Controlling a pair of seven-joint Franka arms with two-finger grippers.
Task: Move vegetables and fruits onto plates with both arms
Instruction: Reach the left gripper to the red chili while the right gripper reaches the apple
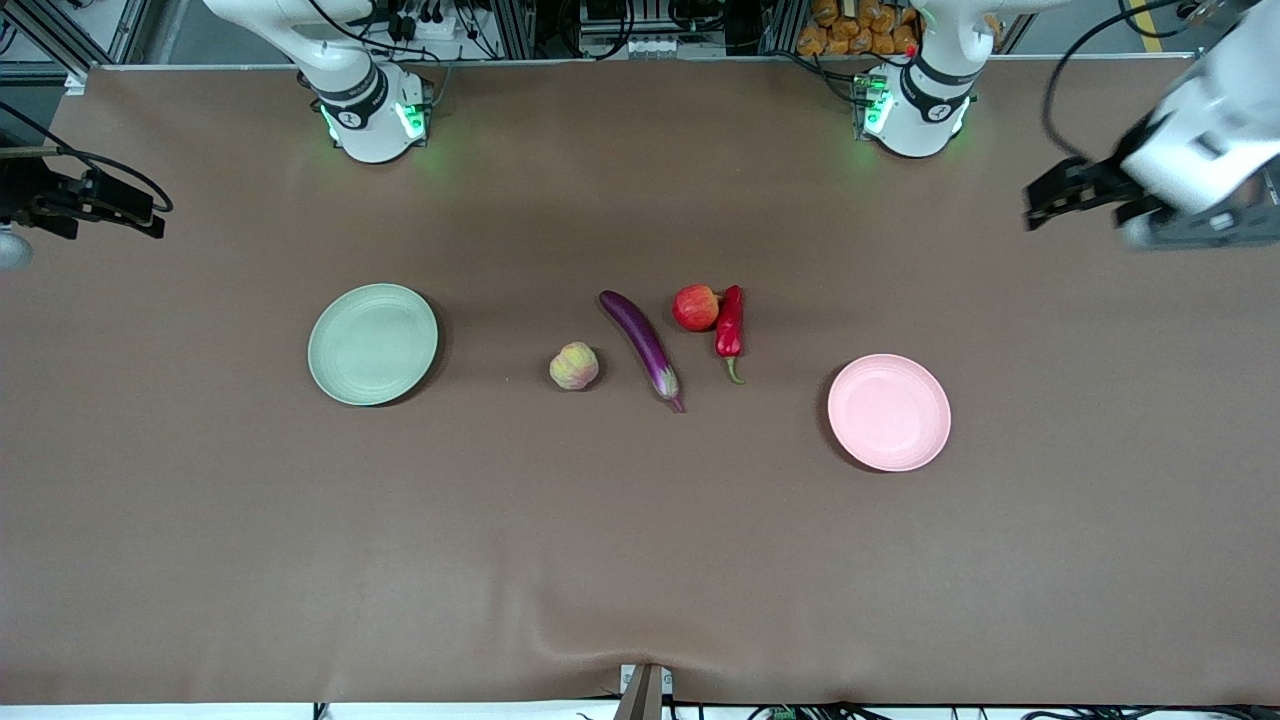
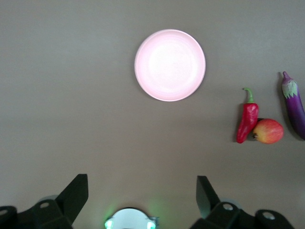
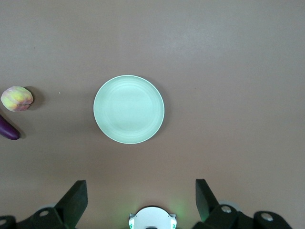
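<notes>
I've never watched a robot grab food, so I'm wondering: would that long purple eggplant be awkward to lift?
Probably a little. The eggplant looks glossy, so two narrow fingers might slip on its skin. It is long and slim, so gripped near one end it would likely tilt. It lies apart from the apple, so nothing crowds a grasp at its middle.

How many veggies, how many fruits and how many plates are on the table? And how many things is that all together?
Vegetables: 2, the purple eggplant and the red chili pepper.
Fruits: 2, the red apple and the peach.
Plates: 2, the green plate and the pink plate, both bare.
Total: 6 things.
</notes>
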